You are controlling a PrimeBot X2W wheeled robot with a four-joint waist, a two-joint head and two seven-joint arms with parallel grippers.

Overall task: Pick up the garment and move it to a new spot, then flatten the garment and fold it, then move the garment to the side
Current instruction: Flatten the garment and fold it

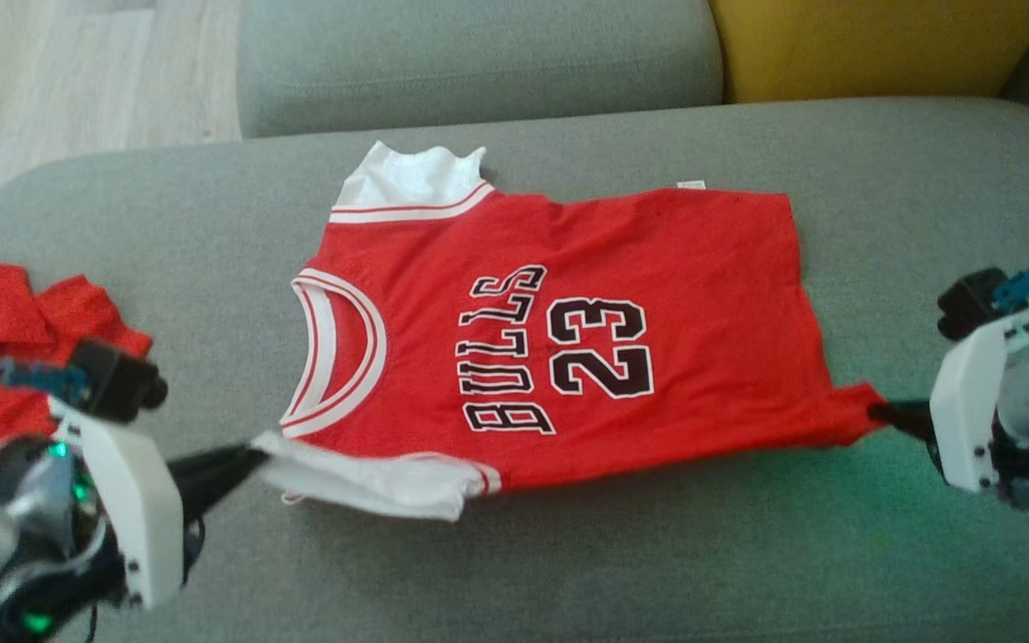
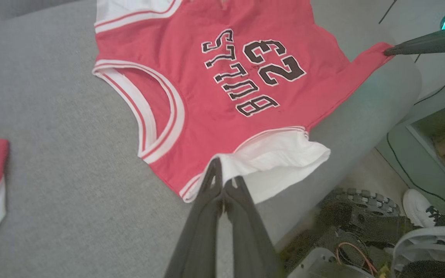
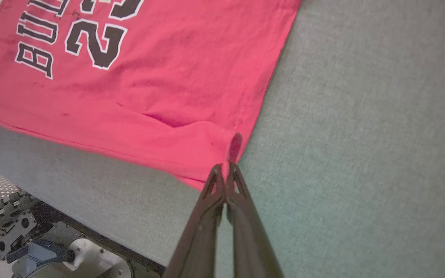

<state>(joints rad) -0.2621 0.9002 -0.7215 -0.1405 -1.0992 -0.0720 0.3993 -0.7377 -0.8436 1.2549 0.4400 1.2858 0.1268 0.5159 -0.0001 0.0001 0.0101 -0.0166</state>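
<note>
The garment [image 1: 568, 339] is a red jersey with white sleeves and "BULLS 23" in black, spread face up on the grey sofa seat [image 1: 657, 554], collar toward the left. My left gripper [image 1: 255, 454] is shut on the near white sleeve [image 2: 280, 158], pinched at its edge [image 2: 222, 181]. My right gripper [image 1: 876, 413] is shut on the garment's near hem corner [image 3: 235, 148], which is pulled out into a point. In the left wrist view the right gripper [image 2: 388, 50] shows at the far hem corner. The cloth is stretched between both grippers along its near edge.
A second red garment [image 1: 5, 348] lies bunched at the seat's left end, beside my left arm. Grey back cushions [image 1: 479, 54] and a yellow cushion [image 1: 872, 45] stand behind. The seat's front edge drops to the robot's base [image 3: 10, 227] and a white shoe [image 2: 419, 208].
</note>
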